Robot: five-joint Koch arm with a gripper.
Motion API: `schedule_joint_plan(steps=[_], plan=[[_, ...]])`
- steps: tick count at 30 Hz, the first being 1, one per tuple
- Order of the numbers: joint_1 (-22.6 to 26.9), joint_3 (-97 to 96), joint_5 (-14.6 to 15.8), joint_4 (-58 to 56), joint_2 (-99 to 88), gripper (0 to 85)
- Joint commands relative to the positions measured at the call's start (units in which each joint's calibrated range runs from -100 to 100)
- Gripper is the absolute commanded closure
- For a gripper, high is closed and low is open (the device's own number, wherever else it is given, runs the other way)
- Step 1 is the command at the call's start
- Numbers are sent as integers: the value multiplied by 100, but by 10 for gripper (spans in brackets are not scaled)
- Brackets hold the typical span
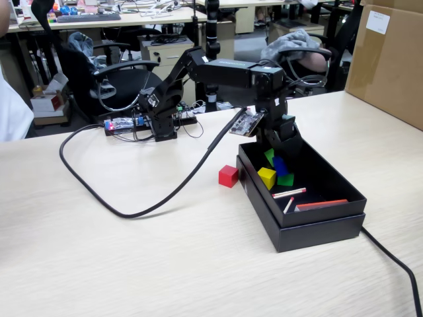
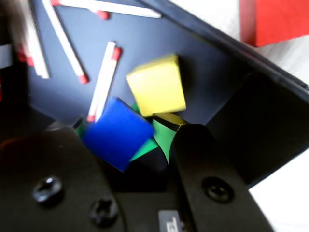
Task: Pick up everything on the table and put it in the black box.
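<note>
My gripper (image 1: pixel 281 142) hangs over the far end of the black box (image 1: pixel 317 221), jaws apart. In the wrist view the gripper (image 2: pixel 128 131) has a green cube between its jaws, right up against the right jaw. A blurred blue cube (image 1: pixel 280 165) lies in the box over that green cube (image 1: pixel 285 179), whose green faces (image 2: pixel 164 137) peek out from under it. A yellow cube (image 1: pixel 267 177) sits beside them on the box floor (image 2: pixel 207 63). The red cube (image 1: pixel 228 176) stands on the table (image 1: pixel 132 251) just outside the box's left wall, at the wrist view's top right (image 2: pixel 275 19).
Thin red-and-white sticks (image 1: pixel 289 193) lie on the box floor, several of them in the wrist view (image 2: pixel 104 77). A thick black cable (image 1: pixel 165 198) loops across the table left of the box. A brown carton (image 1: pixel 390 59) stands at the far right.
</note>
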Motion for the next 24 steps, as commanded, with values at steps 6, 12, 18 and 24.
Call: schedule_joint_plan(steps=[6, 12, 18, 24], plan=[[-49, -368, 0, -30, -1062, 434], [-112, -640, -5, -30, -2301, 423], [-322, -1084, -24, -39, -3701, 424], [-674, -2408, -151, -39, -4688, 387]])
